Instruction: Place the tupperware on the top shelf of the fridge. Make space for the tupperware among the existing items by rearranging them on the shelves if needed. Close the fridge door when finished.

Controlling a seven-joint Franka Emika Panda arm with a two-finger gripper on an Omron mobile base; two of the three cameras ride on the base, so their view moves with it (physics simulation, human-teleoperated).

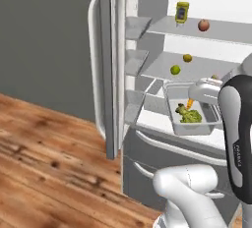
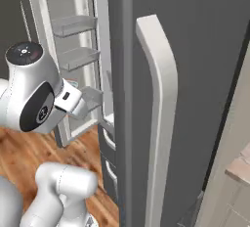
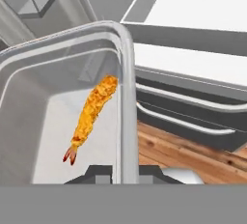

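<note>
Gripping the tupperware (image 1: 191,115) by its rim wall, gripper (image 3: 119,172) clamped shut on the thin translucent edge. Holding the tub in front of the open fridge (image 1: 147,138), level with a lower shelf, below the top shelf (image 1: 206,29). Showing a bumpy orange fried shrimp (image 3: 91,114) and leafy green food (image 1: 191,117) inside. Sitting above: yellow jar (image 1: 182,12), label unreadable, red-orange fruit (image 1: 203,25).

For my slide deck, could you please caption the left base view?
The hand holds the tupperware by its rim before the open fridge.
</note>
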